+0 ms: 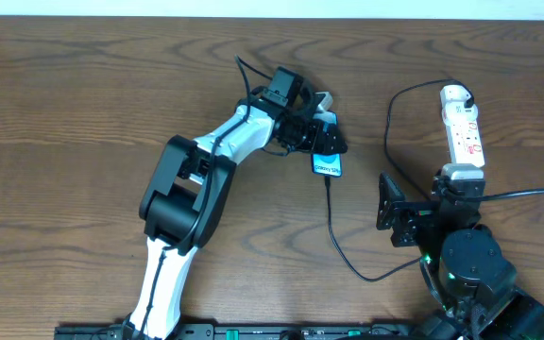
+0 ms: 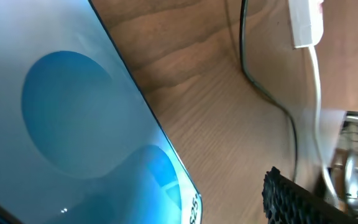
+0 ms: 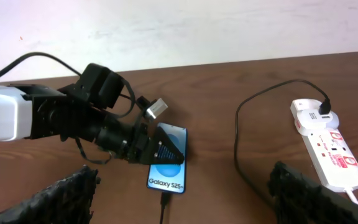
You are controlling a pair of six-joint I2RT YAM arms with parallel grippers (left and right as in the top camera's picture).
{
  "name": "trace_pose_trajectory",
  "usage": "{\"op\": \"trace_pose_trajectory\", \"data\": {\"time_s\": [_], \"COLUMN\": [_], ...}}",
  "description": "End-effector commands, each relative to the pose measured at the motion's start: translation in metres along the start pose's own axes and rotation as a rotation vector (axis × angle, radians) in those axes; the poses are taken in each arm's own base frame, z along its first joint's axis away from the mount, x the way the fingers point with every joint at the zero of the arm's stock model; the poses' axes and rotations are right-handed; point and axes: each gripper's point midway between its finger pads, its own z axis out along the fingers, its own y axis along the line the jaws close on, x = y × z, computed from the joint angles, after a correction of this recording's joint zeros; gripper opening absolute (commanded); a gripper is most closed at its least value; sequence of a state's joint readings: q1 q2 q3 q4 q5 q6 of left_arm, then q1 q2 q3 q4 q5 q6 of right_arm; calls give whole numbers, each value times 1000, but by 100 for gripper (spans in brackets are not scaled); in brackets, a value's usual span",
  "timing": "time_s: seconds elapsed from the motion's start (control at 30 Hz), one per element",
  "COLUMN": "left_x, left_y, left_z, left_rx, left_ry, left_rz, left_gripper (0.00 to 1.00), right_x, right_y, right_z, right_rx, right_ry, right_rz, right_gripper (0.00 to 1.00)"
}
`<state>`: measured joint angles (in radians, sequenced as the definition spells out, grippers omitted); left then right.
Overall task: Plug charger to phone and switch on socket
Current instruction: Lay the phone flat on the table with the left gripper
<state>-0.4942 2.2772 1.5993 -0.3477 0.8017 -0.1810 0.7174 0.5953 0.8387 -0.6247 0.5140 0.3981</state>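
Observation:
The phone lies flat on the wooden table, its cyan screen lit with dark text at the near end. The charger's black cable runs from the phone's near end, where its plug tip sits, round to the socket, a white power strip. My left gripper is open low over the phone's far half; one finger stands clear of the phone's edge. My right gripper is open and empty, between phone and socket, touching nothing.
The cable's black mains plug sits in the strip's far end. A thick white cord leaves the strip. The cable loop lies between phone and strip. The left arm crosses the table's middle.

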Motion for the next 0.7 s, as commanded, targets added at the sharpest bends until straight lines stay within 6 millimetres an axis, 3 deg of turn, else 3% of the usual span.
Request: {"op": "trace_pose_trajectory", "data": {"time_s": [0.0,0.2,0.6,0.67], "left_x": [33,45,48,49], "left_y": [73,81,82,86], "left_z": [15,11,11,7], "left_rx": [-298,-347,-354,-371], "left_ry": [70,107,114,116], "left_rz": [-46,-84,-116,-123], "left_gripper": [86,86,86,86], "right_x": [-3,-2,5,8], "right_y": [-4,-4,-2,-2], "right_z": [-1,0,7,9], "right_rx": [19,23,35,41], "right_ry": [-6,2,31,44], "right_rz": [-1,-6,-24,-32], "right_gripper": [87,88,89,95]}}
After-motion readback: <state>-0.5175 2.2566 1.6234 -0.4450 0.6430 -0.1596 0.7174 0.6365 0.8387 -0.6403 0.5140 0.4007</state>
